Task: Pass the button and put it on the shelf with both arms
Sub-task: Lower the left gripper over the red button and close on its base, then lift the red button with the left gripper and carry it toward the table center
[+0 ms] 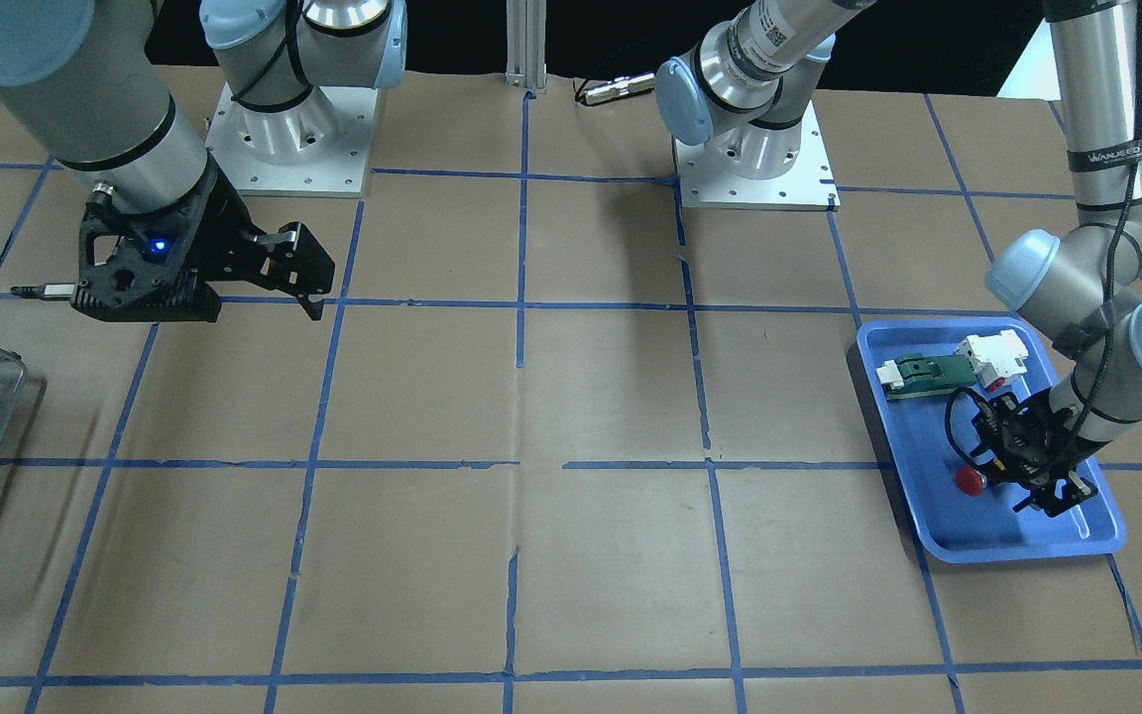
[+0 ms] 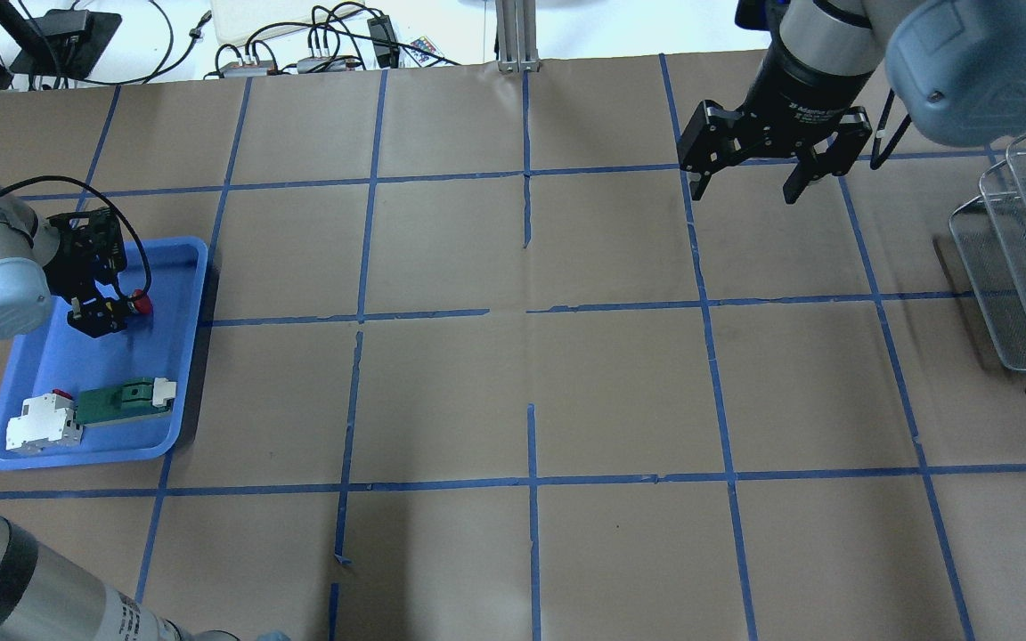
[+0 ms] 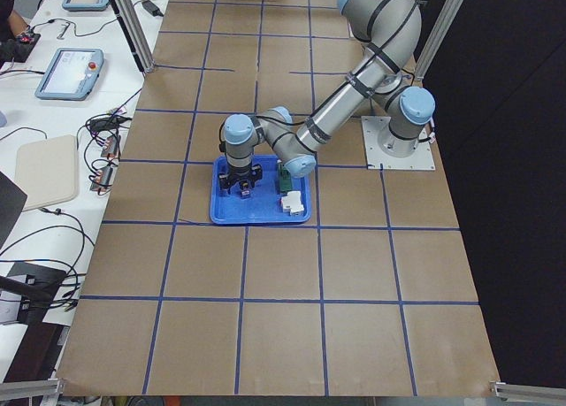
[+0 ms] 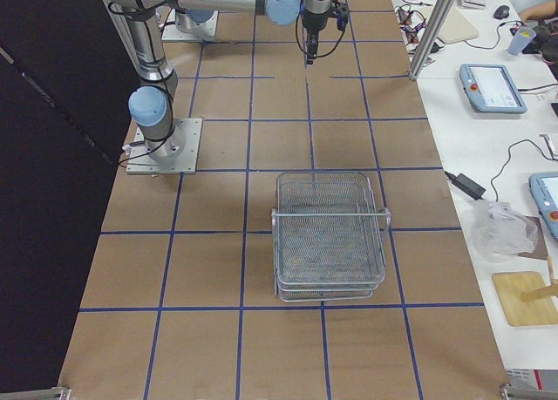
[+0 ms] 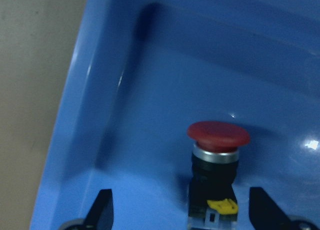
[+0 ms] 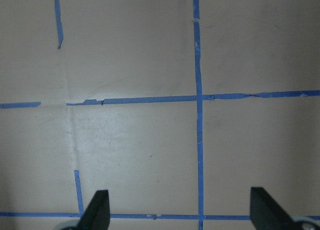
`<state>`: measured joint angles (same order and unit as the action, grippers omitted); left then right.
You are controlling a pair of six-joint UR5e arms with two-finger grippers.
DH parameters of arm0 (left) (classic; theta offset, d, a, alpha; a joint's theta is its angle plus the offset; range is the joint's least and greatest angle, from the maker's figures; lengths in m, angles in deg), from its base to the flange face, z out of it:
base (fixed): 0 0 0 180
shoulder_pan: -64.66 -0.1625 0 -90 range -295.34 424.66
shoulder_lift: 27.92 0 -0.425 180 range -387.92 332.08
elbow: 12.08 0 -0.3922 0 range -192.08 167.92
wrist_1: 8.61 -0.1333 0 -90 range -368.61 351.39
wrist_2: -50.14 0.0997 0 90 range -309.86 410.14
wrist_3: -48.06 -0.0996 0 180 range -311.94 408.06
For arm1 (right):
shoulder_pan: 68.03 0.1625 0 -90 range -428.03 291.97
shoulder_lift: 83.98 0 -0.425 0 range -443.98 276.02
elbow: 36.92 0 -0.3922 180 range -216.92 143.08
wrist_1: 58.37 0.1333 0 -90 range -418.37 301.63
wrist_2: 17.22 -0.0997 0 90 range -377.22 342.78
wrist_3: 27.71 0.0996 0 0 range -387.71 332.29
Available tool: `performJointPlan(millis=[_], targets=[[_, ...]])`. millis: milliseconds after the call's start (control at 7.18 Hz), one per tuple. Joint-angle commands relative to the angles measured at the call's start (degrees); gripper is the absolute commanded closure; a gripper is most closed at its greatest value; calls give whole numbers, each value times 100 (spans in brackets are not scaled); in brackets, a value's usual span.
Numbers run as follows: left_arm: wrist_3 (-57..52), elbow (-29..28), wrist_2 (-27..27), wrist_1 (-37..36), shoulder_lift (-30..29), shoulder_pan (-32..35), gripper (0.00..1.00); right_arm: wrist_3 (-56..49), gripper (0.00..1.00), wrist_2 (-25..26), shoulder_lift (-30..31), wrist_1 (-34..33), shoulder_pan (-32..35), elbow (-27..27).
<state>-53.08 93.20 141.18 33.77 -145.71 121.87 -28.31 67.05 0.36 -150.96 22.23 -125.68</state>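
The button (image 5: 218, 136) has a red mushroom cap, a black body and a yellow bit. It lies in the blue tray (image 2: 77, 458) near its far end and also shows in the overhead view (image 2: 141, 305) and the front view (image 1: 970, 481). My left gripper (image 2: 108, 312) is low in the tray and open, with a fingertip (image 5: 102, 210) on each side of the button's body, apart from it. My right gripper (image 2: 745, 182) is open and empty above bare table. The wire-mesh shelf (image 2: 1021, 267) stands at the table's right end, also seen in the right side view (image 4: 330, 234).
A green-and-white connector piece (image 2: 121, 401) and a white block with a red bit (image 2: 41, 423) lie at the tray's near end. The tray's wall (image 5: 100, 115) rises close beside the left fingers. Blue tape lines cross the brown table (image 2: 531, 374).
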Motion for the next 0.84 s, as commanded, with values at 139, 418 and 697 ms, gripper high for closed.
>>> performJointPlan(millis=[139,418,697], targets=[[16,-24,80,391,124,0,100,-458,0,88,206,40,141,-176],[25,-95,309,893,325,131,100,-748,0,124,197,-22,150,-186],[51,-287,100,1751,746,725,100,-749,0,141,206,-57,150,-160]])
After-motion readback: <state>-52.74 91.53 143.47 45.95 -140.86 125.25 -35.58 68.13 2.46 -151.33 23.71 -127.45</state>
